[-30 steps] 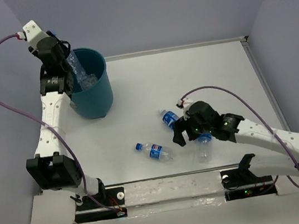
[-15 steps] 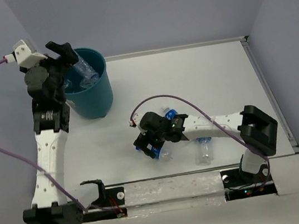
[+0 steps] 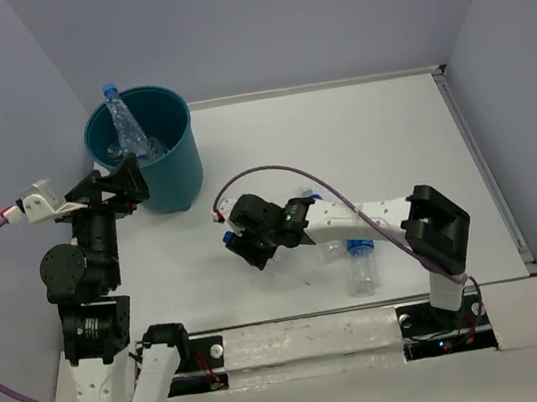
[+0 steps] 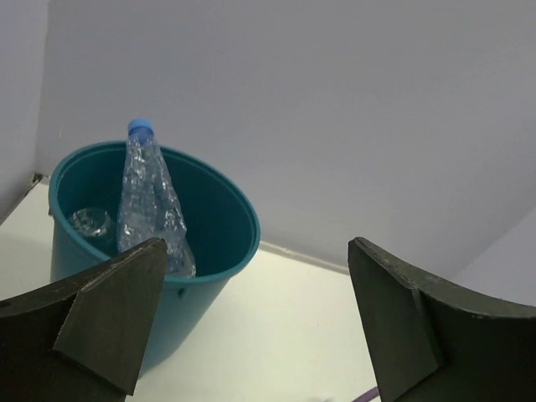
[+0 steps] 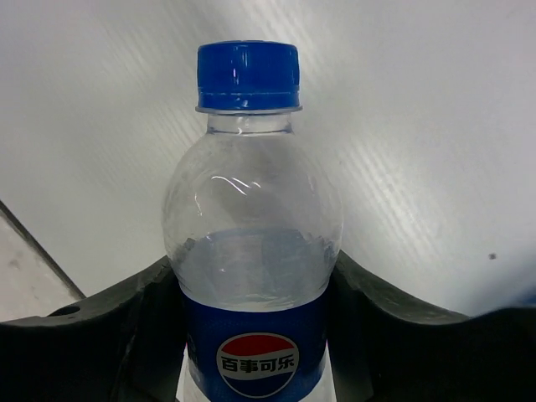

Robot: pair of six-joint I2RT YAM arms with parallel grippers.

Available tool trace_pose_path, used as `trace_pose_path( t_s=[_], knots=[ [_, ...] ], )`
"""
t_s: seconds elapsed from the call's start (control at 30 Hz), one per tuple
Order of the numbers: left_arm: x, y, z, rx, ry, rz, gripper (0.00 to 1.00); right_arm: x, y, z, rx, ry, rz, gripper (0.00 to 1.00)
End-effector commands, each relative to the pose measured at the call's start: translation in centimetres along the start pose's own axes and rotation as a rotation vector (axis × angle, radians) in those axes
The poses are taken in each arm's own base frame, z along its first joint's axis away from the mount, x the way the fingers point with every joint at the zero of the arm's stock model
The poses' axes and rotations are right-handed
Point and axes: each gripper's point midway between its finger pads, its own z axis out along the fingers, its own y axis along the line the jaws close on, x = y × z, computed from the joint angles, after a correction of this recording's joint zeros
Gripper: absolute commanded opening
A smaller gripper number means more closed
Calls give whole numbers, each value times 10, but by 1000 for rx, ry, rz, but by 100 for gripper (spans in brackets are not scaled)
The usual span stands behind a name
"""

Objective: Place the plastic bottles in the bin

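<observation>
Two arms: left gripper (image 3: 122,179) sits just near-left of bin (image 3: 183,168), apart from it; right gripper (image 3: 244,237) is low over mid table (image 3: 370,135).
Left fingers: spread wide, nothing btw them.
Right fingers: closed on Pepsi bottle (image 5: 251,251), one pad against each side just below its shoulder.
Bin: upright at far left of table. Crumpled bottle (image 3: 126,126) stands inside, leaning on far-left wall, blue cap above rim.
Loose bottles: near-right bottle (image 3: 362,270) lies on table w/ blue label at its far end. Half-hidden bottle (image 3: 306,198) shows as a blue patch behind right forearm.
Top cam only: both arms, loose bottles, bin's place on table. Of Pepsi bottle it gives little more than a blue cap poking out left of gripper.
Left wrist cam and top cam: second clear bottle (image 4: 90,224) low in bin, left of crumpled one.
Right wrist cam only: Pepsi bottle close up, w/ blue cap, clear upper body, blue label w/ red-white-blue logo.
Vs 1 sec ago: left gripper was over bin w/ crumpled bottle; now pulled back to near side, bottle left in bin. Right gripper was by near-right bottle; now swung left to Pepsi bottle.
Vs 0.5 sec ago: left gripper was at bin rim; right gripper was already over Pepsi bottle.
</observation>
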Motion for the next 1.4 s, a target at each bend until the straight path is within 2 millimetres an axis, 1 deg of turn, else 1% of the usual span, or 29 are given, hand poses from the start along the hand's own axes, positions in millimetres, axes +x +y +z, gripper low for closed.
trace_pose_path(
  t_s=[0.0,0.07,0.13,0.27,0.3,0.33,0.37,0.4,0.43,0.47,0.5,0.53,0.57,0.6,0.63,0.67,0.7,0.77,0.9,0.97,1.0,1.07,1.1,1.13,1.17,1.2,1.3,1.33,1.37],
  knots=[
    [10,18,-9,-84,23,61,99,-138,-10,-100,73,-423,-18,50],
    [2,23,-12,-116,-13,66,99,-182,-16,-137,89,-579,-5,50],
    [-5,37,-11,-207,-47,66,99,-232,-29,-185,87,-772,31,49],
    [-5,42,-8,-250,-41,34,99,-301,-56,-258,108,-1101,84,46],
    [-5,39,-8,-234,-39,26,99,-313,-61,-259,112,-1140,89,46],
    [-10,37,-10,-228,-56,11,99,-336,-66,-290,112,-1263,98,46],
    [-14,36,-11,-227,-69,3,99,-347,-65,-275,106,-1275,94,46],
    [-18,34,-13,-222,-83,-5,99,-357,-72,-275,111,-1307,94,46],
    [-29,29,-17,-202,-118,-22,99,-378,-76,-273,102,-1363,99,46],
    [-35,26,-19,-192,-136,-28,99,-387,-82,-305,104,-1440,108,46],
    [-38,24,-20,-182,-151,-35,99,-396,-81,-302,91,-1469,107,46],
    [-40,22,-20,-165,-164,-41,99,-406,-92,-270,76,-1473,106,46],
    [-40,21,-20,-158,-169,-44,99,-419,-87,-291,47,-1549,98,46],
    [-38,21,-19,-157,-167,-39,99,-426,-92,-288,41,-1569,96,46],
    [-29,25,-17,-164,-152,-32,99,-431,-92,-245,19,-1537,101,45],
    [-24,27,-16,-170,-142,-25,99,-436,-91,-243,8,-1558,97,45],
    [-21,29,-15,-175,-141,-20,99,-439,-96,-243,7,-1581,99,45],
    [-16,31,-13,-178,-142,-16,99,-444,-90,-244,-40,-1650,83,45],
    [-10,32,-10,-174,-130,-11,99,-439,-90,-206,-65,-1608,96,47],
    [-8,32,-9,-172,-130,-13,99,-435,-85,-171,-96,-1530,89,56],
    [-6,33,-9,-174,-127,-13,99,-433,-83,-161,-113,-1506,89,72],
    [-7,34,-9,-178,-132,-10,99,-427,-77,-138,-150,-1447,69,88],
    [-9,37,-9,-195,-139,-6,99,-425,-75,-133,-158,-1428,66,94],
    [-11,39,-10,-210,-143,-3,99,-424,-73,-133,-169,-1419,70,100],
    [-11,42,-9,-229,-142,1,99,-422,-73,-131,-171,-1403,73,100],
    [-13,46,-9,-258,-148,4,99,-425,-71,-152,-175,-1430,66,100],
    [-20,47,-5,-284,-147,11,99,-429,-67,-183,-178,-1464,41,100],
    [-28,43,-5,-281,-161,4,99,-430,-67,-193,-173,-1475,32,100],
    [-20,45,0,-296,-122,14,99,-432,-64,-221,-174,-1503,18,100]
  ],
)
